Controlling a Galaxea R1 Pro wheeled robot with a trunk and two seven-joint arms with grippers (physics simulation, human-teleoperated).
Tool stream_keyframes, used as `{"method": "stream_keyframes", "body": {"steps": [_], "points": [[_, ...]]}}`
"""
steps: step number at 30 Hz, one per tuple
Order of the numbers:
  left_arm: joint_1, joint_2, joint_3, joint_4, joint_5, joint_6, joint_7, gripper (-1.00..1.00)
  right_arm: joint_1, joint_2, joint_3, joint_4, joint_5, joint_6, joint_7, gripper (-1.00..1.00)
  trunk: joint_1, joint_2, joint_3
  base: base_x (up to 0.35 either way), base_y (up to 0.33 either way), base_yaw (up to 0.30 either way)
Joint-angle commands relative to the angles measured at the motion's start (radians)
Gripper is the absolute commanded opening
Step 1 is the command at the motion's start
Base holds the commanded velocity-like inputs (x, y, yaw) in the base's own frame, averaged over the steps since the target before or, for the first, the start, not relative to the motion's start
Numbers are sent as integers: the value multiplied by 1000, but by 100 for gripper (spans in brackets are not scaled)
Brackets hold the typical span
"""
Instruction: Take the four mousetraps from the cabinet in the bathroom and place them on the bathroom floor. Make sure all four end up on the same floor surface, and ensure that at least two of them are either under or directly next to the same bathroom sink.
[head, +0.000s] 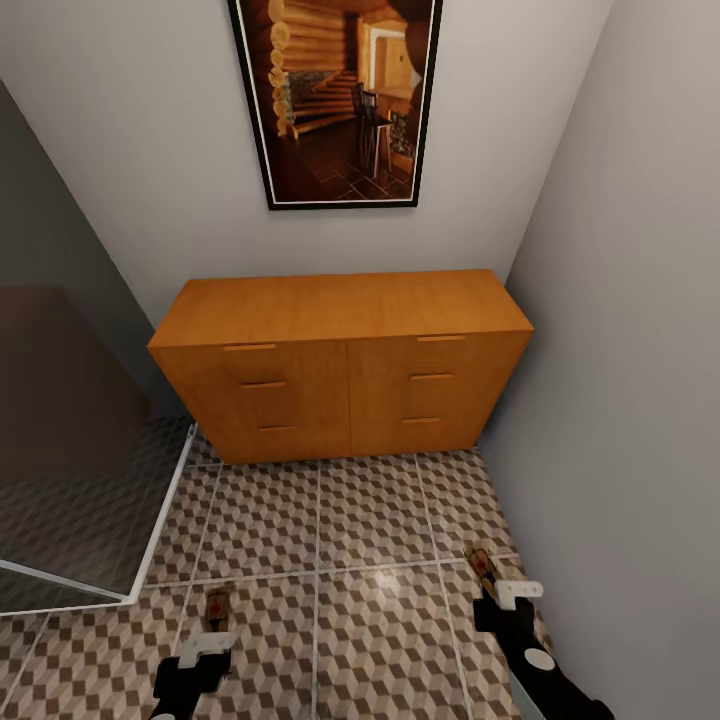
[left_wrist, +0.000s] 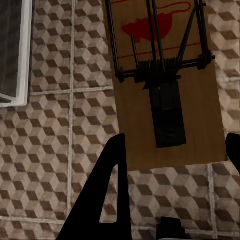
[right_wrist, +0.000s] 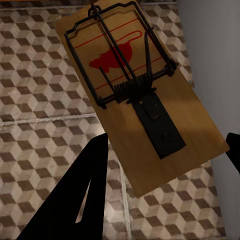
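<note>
Cabinet (head: 345, 365) — low, orange-brown wood, six flat drawer fronts with thin bar handles, all shut; it stands against the back wall in a narrow corner, under a framed picture (head: 335, 95) of a log interior.

Bathroom floor (head: 370, 520) — square tiles in a brown, beige and grey cube pattern with pale grout; a glass shower screen (head: 70, 440) with a white frame borders it on the left side.

Left mousetrap (head: 217, 606) — small wooden board with dark wire and a red mouse print, held at its near end by the left hand (head: 207, 648); the wrist view shows the board (left_wrist: 165, 85) between the two dark fingers, above the tiles.

Right mousetrap (head: 482, 566) — same kind, gripped at its near end by the right hand (head: 515, 592), close to the grey side wall; in the wrist view it (right_wrist: 140, 95) sits tilted between the fingers, over the floor.

Both hands — clenched on their boards.
</note>
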Motion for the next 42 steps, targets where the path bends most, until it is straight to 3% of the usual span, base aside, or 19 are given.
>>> {"method": "stream_keyframes", "body": {"steps": [1,5,10,19,29,42], "points": [[-1,-1,-7,1,-5,1,36,-100,-1,2,8,25,-11,-25,-4,-100,0,-2,-1,0,0,0],[-1,-3,-6,1,-4,6,102,-100,-1,22,9,134,-12,-116,-3,-100,0,-2,-1,0,0,0],[-1,-4,-6,2,-4,6,112,-100,-1,31,9,201,-12,-184,-5,-100,0,-2,-1,0,0,0],[-1,-21,-6,2,-4,8,114,-100,-1,30,9,207,-11,-190,-6,-100,0,-2,-1,0,0,0],[-1,-24,-6,2,-4,8,113,-100,-1,34,8,207,-13,-189,-11,-100,0,-2,-1,0,0,9],[-1,-25,-6,2,-4,8,113,-100,-1,34,7,207,-13,-188,-11,-100,0,-2,0,0,0,217]]}}
